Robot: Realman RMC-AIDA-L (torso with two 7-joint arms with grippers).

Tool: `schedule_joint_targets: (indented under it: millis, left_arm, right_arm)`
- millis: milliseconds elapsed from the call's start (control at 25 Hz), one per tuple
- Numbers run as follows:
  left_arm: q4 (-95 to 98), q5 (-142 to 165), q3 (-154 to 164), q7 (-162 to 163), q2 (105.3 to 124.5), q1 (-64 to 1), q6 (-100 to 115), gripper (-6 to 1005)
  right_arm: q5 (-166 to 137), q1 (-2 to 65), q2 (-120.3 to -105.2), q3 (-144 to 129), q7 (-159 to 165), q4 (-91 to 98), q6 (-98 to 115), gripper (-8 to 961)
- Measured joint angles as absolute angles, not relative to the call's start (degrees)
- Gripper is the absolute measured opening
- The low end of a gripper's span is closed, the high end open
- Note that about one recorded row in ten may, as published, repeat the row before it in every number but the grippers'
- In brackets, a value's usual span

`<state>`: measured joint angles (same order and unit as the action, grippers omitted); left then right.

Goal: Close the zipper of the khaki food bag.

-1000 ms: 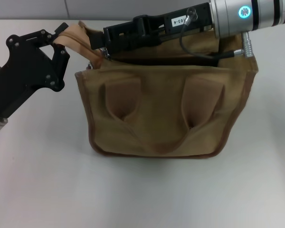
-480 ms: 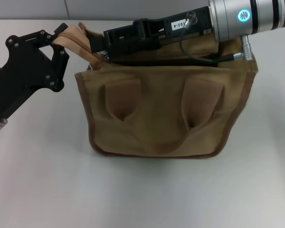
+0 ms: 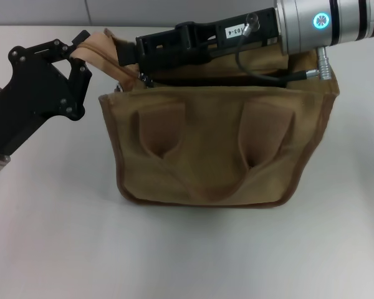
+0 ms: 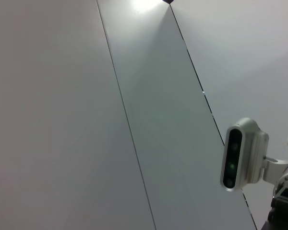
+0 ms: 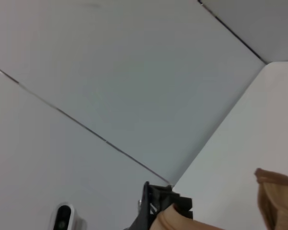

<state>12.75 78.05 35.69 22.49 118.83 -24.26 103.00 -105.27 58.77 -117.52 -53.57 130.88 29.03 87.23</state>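
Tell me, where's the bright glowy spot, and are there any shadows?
Left wrist view: a white glare glows at the top edge, fading down the grey wall. Head view: a blue ring light shines on the right arm, and the bag casts only a soft, faint shadow on the table.

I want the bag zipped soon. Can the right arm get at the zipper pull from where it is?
Probably yes: the right end effector already lies along the khaki food bag top at its left end; the pull itself is hidden.
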Motion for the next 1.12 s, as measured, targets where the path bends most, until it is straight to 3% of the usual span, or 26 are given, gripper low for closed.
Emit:
schedule_joint_targets:
  millis: [440, 720, 1000, 1120]
  left_arm:
    - [12.75, 78.05, 35.54, 22.5, 118.77, -24.2, 103.01, 29]
    - [12.75, 78.05, 35.33, 22.5, 118.74, -24.12, 102.82, 29]
    - [12.75, 78.05, 35.33, 22.5, 118.73, -23.98, 102.62, 29]
    - [12.75, 78.05, 35.33, 22.5, 118.74, -23.81, 102.59, 29]
  right_arm:
    - [-105.13, 56.6, -117.04, -52.87, 131.13, 33.77, 89.14, 789]
    - [-104.79, 53.83, -115.71, -53.11, 122.93, 38.85, 93.82, 789]
    - [-103.65, 45.08, -119.02, -53.45, 96.58, 52.33, 92.27, 789]
    - [-102.48, 42.26, -119.55, -54.49, 84.78, 53.65, 88.67, 788]
